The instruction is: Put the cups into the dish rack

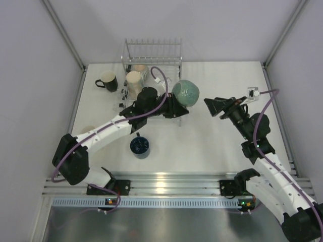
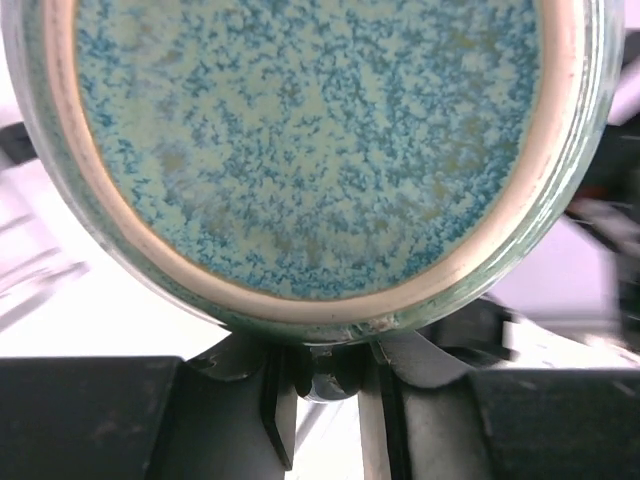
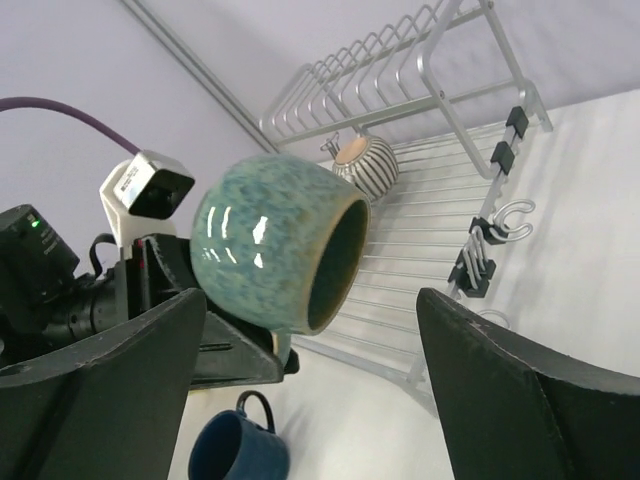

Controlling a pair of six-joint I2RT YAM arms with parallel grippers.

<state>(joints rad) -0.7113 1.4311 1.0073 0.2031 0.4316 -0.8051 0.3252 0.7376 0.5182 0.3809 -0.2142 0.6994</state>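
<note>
Teal-green cup (image 2: 300, 150), speckled glossy glaze, mouth sideways

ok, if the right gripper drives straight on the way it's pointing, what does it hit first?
Most likely the speckled teal-green ceramic cup, which the left gripper holds on its side. It sits centred ahead of the right gripper's open jaws. The silver wire dish rack is behind it, though depth is unclear.

White table (image 1: 212, 146) bears dish rack (image 1: 151, 50), black mug (image 1: 108, 80), blue cup (image 1: 140, 146).
</note>
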